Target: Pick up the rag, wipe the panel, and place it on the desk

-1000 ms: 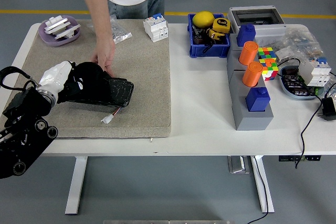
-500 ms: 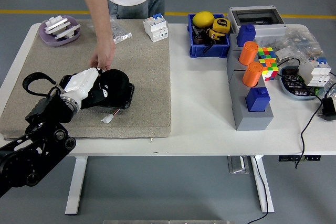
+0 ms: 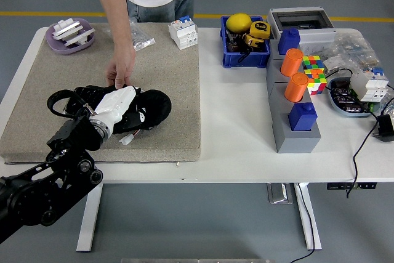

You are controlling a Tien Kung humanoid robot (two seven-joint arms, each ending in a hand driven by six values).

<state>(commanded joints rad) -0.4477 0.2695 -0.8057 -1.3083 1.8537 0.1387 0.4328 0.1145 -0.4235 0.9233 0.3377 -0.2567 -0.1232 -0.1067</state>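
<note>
My left hand (image 3: pixel 126 112) comes in from the lower left and lies over the black panel (image 3: pixel 89 95) on the beige mat. Its fingers are curled on a black rag (image 3: pixel 157 106), which is bunched at the panel's right end. Most of the panel is hidden under the hand and the rag. A person at the far side rests a hand (image 3: pixel 120 72) on the panel's far edge. A white connector (image 3: pixel 126 140) on red wires sticks out at the panel's near side.
The beige mat (image 3: pixel 172 78) covers the table's left half. A purple dish (image 3: pixel 69 35), a plastic bag (image 3: pixel 140 41) and a white breaker (image 3: pixel 183 32) stand at its far edge. A blue bin (image 3: pixel 245 56), a grey block with orange cylinders (image 3: pixel 294 84) and cluttered parts fill the right.
My left hand has slid to the right across the panel with the rag in it, from the left end to the right end. The person's hand has stayed at the far edge.
</note>
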